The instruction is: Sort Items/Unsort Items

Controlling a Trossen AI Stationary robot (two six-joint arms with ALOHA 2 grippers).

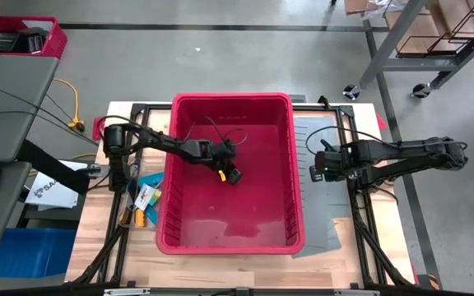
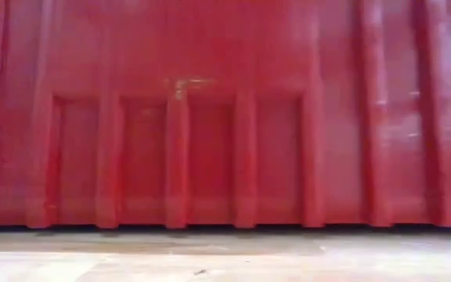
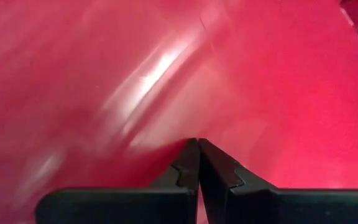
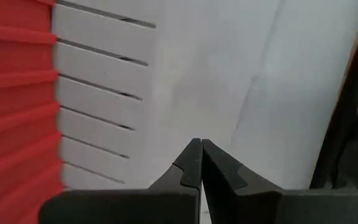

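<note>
Red plastic fills the left wrist view: the big bin [image 1: 231,171] sits mid-table with the left gripper [image 1: 232,172] reaching inside it, fingers pressed together and empty, while the right gripper [image 1: 316,163] waits over the grey mat [image 1: 319,197] just beside the bin, probably keeping clear. Low view gives only the bin's ribbed wall. Both wrist views confirm closed jaws; the only possible items are some small pieces [image 1: 142,201] outside the bin's left wall, too small to identify.
</note>
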